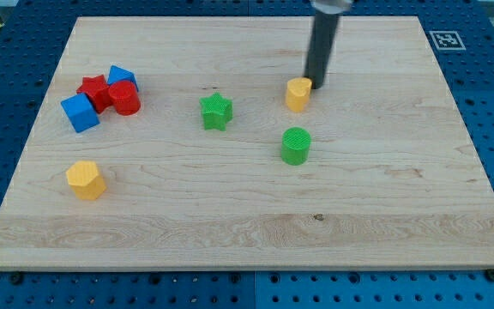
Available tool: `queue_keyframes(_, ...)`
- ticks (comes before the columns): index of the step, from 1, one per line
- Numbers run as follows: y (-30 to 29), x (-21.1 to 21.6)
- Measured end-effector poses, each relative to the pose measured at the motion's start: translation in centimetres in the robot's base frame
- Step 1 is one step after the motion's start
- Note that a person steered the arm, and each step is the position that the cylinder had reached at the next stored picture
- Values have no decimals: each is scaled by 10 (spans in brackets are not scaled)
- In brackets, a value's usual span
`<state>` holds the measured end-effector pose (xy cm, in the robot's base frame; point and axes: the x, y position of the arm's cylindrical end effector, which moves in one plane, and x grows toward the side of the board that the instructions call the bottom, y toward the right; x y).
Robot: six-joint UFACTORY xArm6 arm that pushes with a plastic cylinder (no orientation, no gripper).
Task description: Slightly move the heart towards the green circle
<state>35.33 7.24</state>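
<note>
My tip (316, 85) stands at the upper right edge of the yellow heart (298, 93), touching it or very nearly so, with the dark rod (322, 47) rising from there out of the top of the frame. There are no fingers on this arm, only the rod, so nothing is spread, pressed together or pinching. The heart sits right of centre in the upper half of the frame, on the wooden board (384, 189). The green circle (296, 145) lies straight below the heart, near it but apart, with bare wood between the two. To the left of the heart, about level with the gap between heart and circle, stands the green star (216, 111), apart from both. In the upper left of the frame four blocks crowd together: a red star (93, 90), a red cylinder (126, 99) just right of it and touching it, a blue block (121, 77) behind the pair toward the top, its shape partly hidden, and a blue cube (80, 112) at the lower left of the cluster, touching the red star. A yellow hexagon (86, 179) sits alone in the lower left of the frame, well apart from everything else. The tip is well apart from all blocks but the heart.
</note>
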Motion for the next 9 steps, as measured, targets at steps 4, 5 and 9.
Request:
queue_keyframes(4, 56, -65)
queue_keyframes(5, 93, -25)
queue_keyframes(9, 50, 264)
